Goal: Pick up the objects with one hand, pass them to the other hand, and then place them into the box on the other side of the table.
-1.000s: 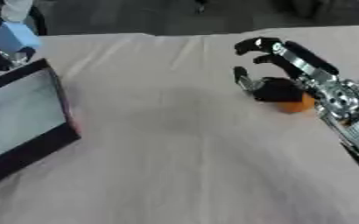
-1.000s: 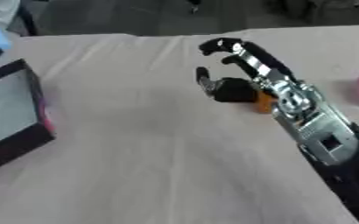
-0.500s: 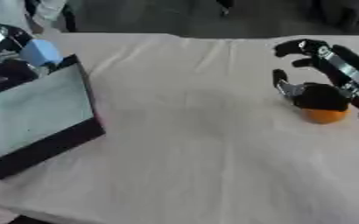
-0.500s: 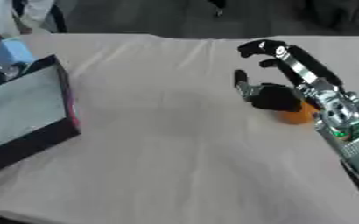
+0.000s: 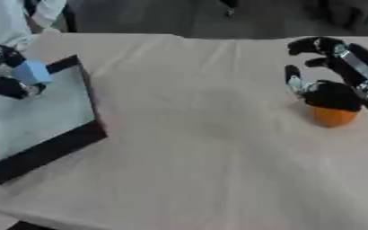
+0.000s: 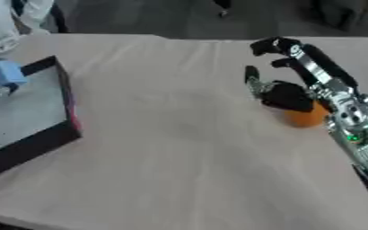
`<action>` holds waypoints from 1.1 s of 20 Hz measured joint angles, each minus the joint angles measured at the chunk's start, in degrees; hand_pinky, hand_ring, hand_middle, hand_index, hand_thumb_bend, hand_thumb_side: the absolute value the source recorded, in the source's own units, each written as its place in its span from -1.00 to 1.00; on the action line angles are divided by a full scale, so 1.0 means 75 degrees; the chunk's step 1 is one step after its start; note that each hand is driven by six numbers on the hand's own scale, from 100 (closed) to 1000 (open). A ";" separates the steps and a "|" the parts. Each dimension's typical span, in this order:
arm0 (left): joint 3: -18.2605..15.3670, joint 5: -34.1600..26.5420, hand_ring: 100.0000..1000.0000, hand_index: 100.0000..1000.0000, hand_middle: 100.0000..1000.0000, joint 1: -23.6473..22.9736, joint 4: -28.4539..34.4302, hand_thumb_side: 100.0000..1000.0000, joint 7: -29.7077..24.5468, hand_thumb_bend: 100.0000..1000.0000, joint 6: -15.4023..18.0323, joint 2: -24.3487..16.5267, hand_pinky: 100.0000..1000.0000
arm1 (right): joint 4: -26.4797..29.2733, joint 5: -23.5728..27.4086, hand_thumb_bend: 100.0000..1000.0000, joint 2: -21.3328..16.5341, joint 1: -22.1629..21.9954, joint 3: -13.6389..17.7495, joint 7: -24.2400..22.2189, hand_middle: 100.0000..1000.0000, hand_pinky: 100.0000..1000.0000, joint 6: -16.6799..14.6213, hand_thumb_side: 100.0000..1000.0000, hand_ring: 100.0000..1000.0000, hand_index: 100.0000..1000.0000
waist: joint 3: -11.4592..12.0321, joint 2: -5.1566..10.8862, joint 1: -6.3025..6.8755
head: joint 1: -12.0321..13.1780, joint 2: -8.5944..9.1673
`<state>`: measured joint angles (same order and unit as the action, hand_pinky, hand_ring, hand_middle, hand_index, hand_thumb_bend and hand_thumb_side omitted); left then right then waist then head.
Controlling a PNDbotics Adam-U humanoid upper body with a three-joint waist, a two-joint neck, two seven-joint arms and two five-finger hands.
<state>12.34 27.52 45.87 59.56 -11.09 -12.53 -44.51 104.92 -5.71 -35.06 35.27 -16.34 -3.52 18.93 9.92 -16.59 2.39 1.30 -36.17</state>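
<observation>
Matt beige cloth covers the table [image 5: 187, 134]. The right hand [image 6: 293, 85] looks black plastic with silvery metal; under its curled fingers [image 6: 275, 47] sits a smooth orange ball [image 6: 303, 117]. The box [image 5: 38, 121] has a matt black rim.

Beige tablecloth [image 5: 203, 148] over the table
</observation>
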 measured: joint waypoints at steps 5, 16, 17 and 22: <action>-0.0072 0.0426 0.70 0.75 0.59 0.0000 -0.0119 0.28 -0.0196 0.68 -0.0065 0.0005 0.88 | 0.0001 0.0068 -1.00 0.0000 -0.0003 0.0033 0.0082 0.48 0.70 0.0031 -0.63 0.88 0.60 | -0.0002 0.0000 0.0000 | -0.0072 -0.0003; -0.0394 -0.0473 0.54 0.60 0.54 -0.0101 0.0624 0.18 0.0764 -0.63 -0.0410 0.0015 0.92 | 0.0172 0.0197 -1.00 -0.0128 -0.0142 0.0297 0.0298 0.52 0.72 0.0011 -0.80 0.87 0.63 | -0.0054 0.0003 -0.0010 | -0.1027 -0.0069; -0.0427 -0.0696 0.54 0.60 0.55 -0.0137 0.0822 0.21 0.0920 -0.66 -0.0434 0.0015 0.94 | 0.0198 0.0182 -1.00 -0.0191 -0.0167 0.0351 0.0286 0.54 0.73 -0.0008 -0.82 0.88 0.65 | -0.0063 0.0003 -0.0022 | -0.1154 -0.0069; -0.0540 -0.1803 0.53 0.58 0.54 -0.0375 0.1782 0.17 0.1738 -0.69 -0.0473 0.0007 0.97 | 0.0248 -0.0526 -1.00 -0.0654 -0.0347 0.0703 -0.0420 0.64 0.76 -0.0149 -0.84 0.90 0.77 | -0.0144 0.0036 -0.0060 | -0.1603 -0.0100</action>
<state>8.29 14.00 43.05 72.93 1.94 -16.08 -44.46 106.78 -9.66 -39.97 32.67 -11.07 -6.67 17.81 8.84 -16.33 1.94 -10.72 -36.92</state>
